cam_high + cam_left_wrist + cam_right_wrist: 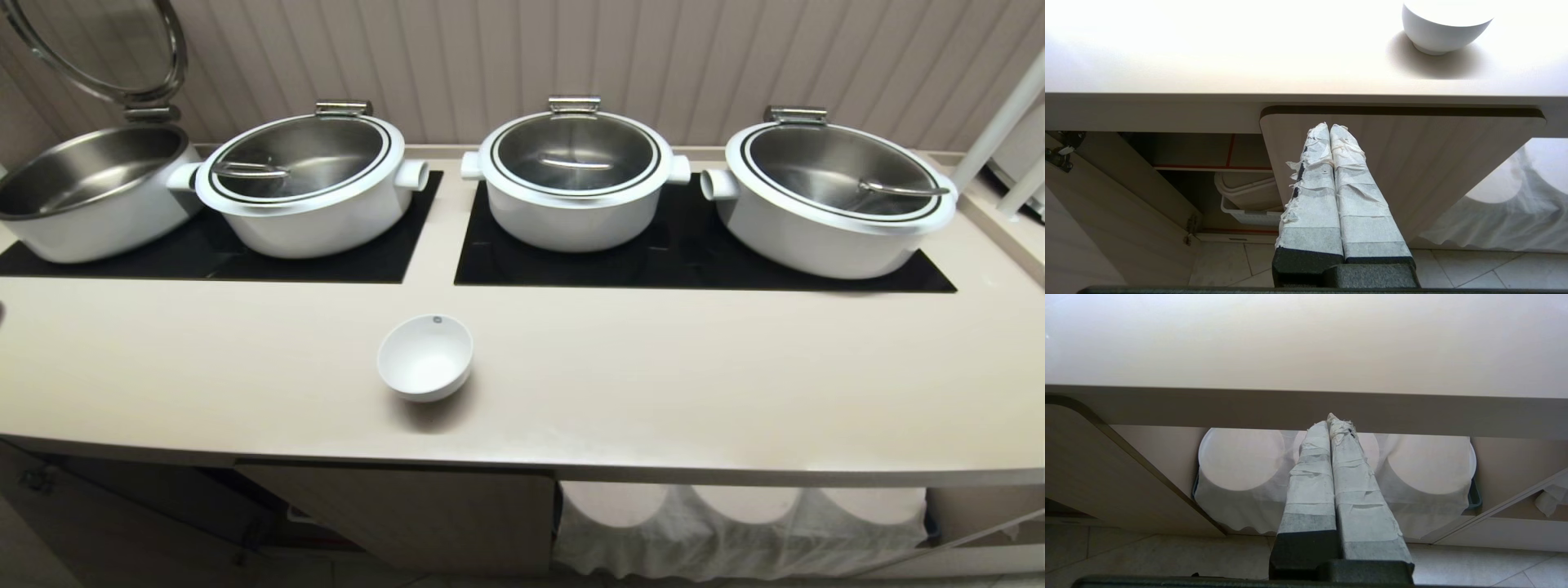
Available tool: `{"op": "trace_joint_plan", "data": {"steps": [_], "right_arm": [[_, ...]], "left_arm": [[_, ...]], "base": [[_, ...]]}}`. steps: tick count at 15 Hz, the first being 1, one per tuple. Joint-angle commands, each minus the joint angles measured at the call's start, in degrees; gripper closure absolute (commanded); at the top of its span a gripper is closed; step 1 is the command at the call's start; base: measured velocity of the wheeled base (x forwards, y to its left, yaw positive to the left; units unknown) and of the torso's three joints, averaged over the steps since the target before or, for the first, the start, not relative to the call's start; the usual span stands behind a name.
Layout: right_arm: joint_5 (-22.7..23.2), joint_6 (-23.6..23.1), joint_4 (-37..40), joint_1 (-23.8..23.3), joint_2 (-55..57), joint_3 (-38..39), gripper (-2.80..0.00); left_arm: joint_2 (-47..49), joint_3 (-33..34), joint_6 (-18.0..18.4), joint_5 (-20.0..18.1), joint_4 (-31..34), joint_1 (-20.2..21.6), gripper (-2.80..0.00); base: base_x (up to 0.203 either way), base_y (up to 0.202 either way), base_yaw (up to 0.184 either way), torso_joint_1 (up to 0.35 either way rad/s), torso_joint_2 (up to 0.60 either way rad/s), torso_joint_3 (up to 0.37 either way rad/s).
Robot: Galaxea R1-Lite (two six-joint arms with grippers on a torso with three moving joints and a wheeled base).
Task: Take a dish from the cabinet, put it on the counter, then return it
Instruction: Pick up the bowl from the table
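Dish [424, 357] upright on counter [653, 392], at six o'clock from the pots [574, 178]. Left gripper [1329, 127] and right gripper [1329, 419] pinched closed, empty, below the counter edge facing the cabinet [1412, 163].

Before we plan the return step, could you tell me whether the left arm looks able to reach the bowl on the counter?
Probably yes: the bowl stands alone on the bare counter, and the shut left pincer sits just below its edge.

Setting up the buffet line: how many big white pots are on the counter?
4, in a row along the back: an open pot far left with its lid raised, then lidded pots left of centre, centre and right. None appear hidden.
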Motion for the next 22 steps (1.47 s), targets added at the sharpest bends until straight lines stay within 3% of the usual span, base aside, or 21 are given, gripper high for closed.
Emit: {"op": "trace_joint_plan", "data": {"steps": [1, 17, 22], "right_arm": [[-0.02, 0.0, -0.04, -0.02, -0.02, 0.0, 0.0], [-0.02, 0.0, 0.04, -0.02, -0.02, 0.0, 0.0], [-0.02, 0.0, -0.04, -0.02, -0.02, 0.0, 0.0]], "left_arm": [[-0.22, 0.0, 0.04, -0.01, -0.01, 0.02, 0.0], [-0.22, 0.0, 1.17, -0.37, -0.02, 0.02, 0.0], [-0.22, -4.68, 1.09, -2.13, 1.31, 0.02, 0.0]], "base": [[0.0, 0.0, 0.0, 0.0, 0.0, 0.0], [0.0, 0.0, 0.0, 0.0, 0.0, 0.0], [0.0, 0.0, 0.0, 0.0, 0.0, 0.0]]}}
